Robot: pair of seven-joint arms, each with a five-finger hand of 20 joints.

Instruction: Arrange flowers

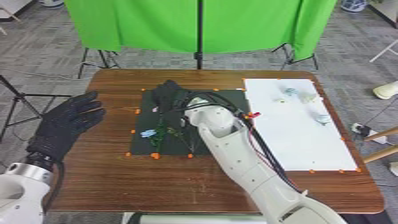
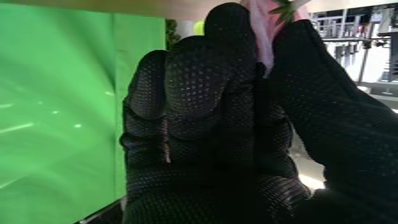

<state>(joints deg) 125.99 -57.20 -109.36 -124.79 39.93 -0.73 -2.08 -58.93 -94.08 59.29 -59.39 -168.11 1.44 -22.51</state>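
While the right hand (image 1: 167,92) pinches one pink item (image 2: 264,37), probably a flower, one blue flower (image 1: 147,133) lies near the mat's (image 1: 140,146) left edge. The left hand (image 1: 64,124), fingers extended, overlaps the table's (image 1: 98,175) edge.

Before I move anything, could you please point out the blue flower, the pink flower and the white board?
Blue flower (image 1: 148,133), head view: on its petals.
Pink flower (image 2: 264,36), right wrist view: on its petals.
White board (image 1: 286,145), head view: on its bare surface.

Even, bright light fell across the table (image 1: 169,185), while pale glints streaked the green cloth (image 2: 62,140) and white glare flared beside my right hand (image 1: 167,91).
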